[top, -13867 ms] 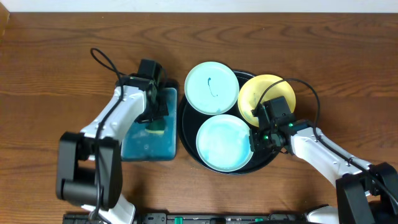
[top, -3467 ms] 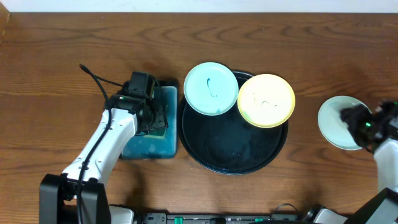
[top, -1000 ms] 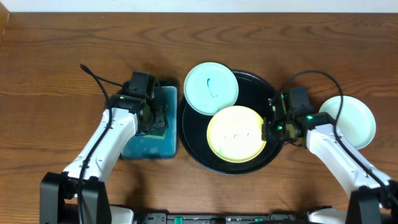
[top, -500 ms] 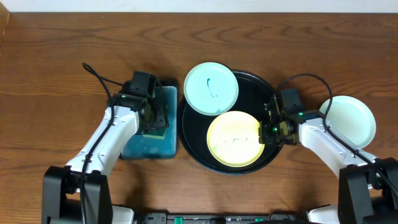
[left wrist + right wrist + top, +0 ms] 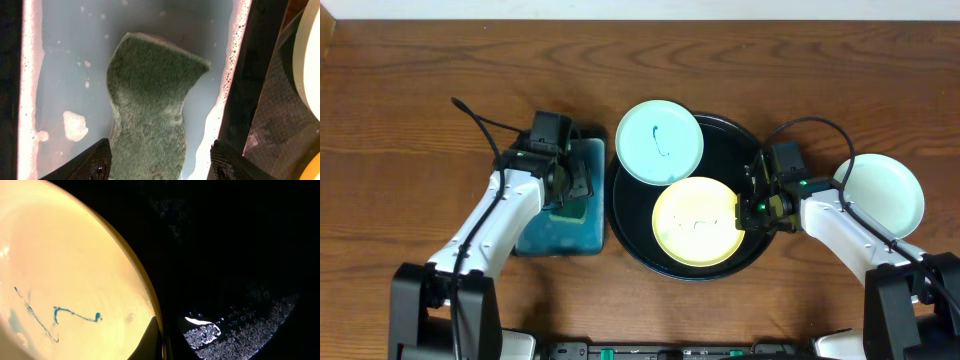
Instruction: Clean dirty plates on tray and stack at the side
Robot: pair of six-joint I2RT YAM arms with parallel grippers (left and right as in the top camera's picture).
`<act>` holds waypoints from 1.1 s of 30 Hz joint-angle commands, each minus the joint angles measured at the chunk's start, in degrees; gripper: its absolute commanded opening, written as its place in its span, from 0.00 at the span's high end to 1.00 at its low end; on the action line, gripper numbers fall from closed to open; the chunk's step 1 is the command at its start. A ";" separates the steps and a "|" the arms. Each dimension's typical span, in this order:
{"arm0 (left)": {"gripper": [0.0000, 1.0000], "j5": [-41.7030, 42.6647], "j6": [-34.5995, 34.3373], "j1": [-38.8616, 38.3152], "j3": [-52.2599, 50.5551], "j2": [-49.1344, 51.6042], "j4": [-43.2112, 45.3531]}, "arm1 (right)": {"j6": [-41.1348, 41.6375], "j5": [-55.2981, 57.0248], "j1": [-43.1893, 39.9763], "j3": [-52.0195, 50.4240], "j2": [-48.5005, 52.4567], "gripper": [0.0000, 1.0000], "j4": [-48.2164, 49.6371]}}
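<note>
The black tray [image 5: 728,150] holds a pale yellow plate [image 5: 692,222] with thin blue smears [image 5: 55,311]. A mint plate [image 5: 660,140] with a teal smear rests over the tray's far left rim. Another mint plate [image 5: 880,194] lies on the table at the right. My right gripper [image 5: 752,208] is shut on the yellow plate's right rim [image 5: 161,342], with wet tray floor [image 5: 240,255] beside it. My left gripper [image 5: 566,188] hangs open over a green sponge [image 5: 150,110]; its fingertips [image 5: 97,162] straddle the sponge without pinching it.
The sponge lies in a rectangular blue-green basin [image 5: 65,65], just left of the tray. Its wall [image 5: 252,85] separates it from the tray. Bare wooden table [image 5: 420,90] surrounds everything.
Over the last few seconds my right gripper has moved the yellow plate left and toward me on the tray. Before that, one mint plate went from the tray to the table at the right.
</note>
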 commanded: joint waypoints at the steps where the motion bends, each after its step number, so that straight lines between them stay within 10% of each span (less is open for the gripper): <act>1: 0.35 -0.74 0.09 0.24 -0.70 2.32 1.11 | 1.03 0.50 0.63 -0.35 0.42 0.99 0.17; 9: 0.39 -2.01 0.04 0.24 -0.70 9.40 3.93 | 1.03 0.50 0.63 -0.37 0.42 0.99 0.17; 21: 0.90 -1.99 0.07 0.24 -0.70 12.79 4.28 | 1.03 0.50 0.63 -0.35 0.42 0.99 0.04; 23: 0.86 -1.99 0.07 0.24 -0.68 12.46 3.91 | 1.03 0.50 0.63 -0.35 0.42 0.99 0.00; 26: 0.51 -1.99 0.09 0.24 -0.68 11.13 3.52 | 1.03 0.50 0.63 -0.35 0.42 0.99 0.00; 33: 0.48 -2.01 0.11 0.24 -0.35 4.59 3.02 | 1.03 0.50 0.63 -0.37 0.42 0.99 0.00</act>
